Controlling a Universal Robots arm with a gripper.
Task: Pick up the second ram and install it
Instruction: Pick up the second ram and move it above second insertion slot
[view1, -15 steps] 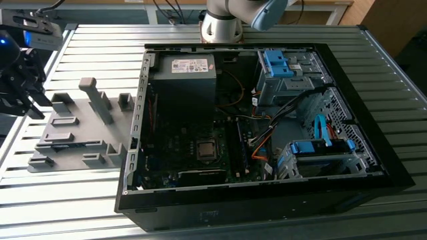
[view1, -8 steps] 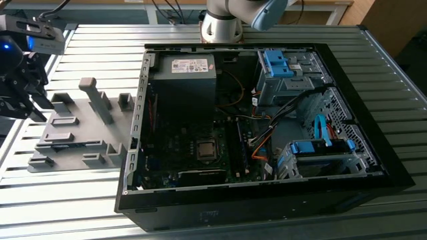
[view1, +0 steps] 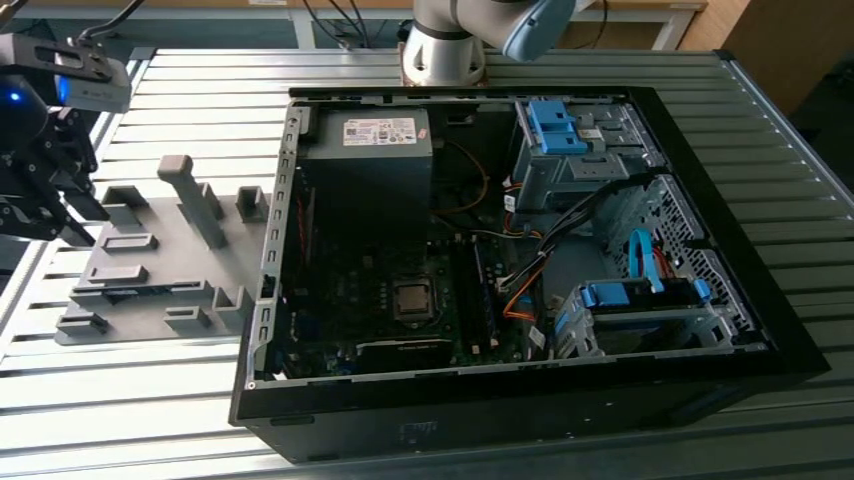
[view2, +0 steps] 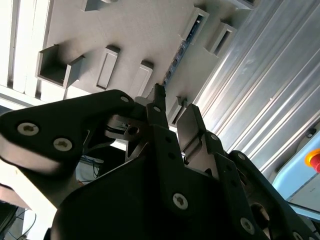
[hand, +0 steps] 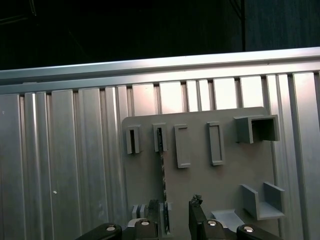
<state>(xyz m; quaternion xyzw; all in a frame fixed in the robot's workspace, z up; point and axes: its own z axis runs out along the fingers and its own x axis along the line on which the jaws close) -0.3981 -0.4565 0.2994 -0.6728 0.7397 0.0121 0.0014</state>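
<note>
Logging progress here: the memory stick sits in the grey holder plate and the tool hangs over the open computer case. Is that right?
Not quite. The tool hangs over the grey holder plate, beside the open computer case, not over it; the exterior view shows this. The memory stick does sit in the plate.

- Second ram (hand: 162, 170) (view2: 179, 50): long, thin, flat stick, seen edge-on in both wrist views, dark along the edge with small speckled parts.
- Standing on its long edge in a narrow slot of the grey fixture plate (hand: 225, 185), one end tucked into a small grey block.
- Straight and upright, running lengthwise across the plate.
- Seated in the fixture on the ribbed metal counter (hand: 75, 175), not lifted.
</note>
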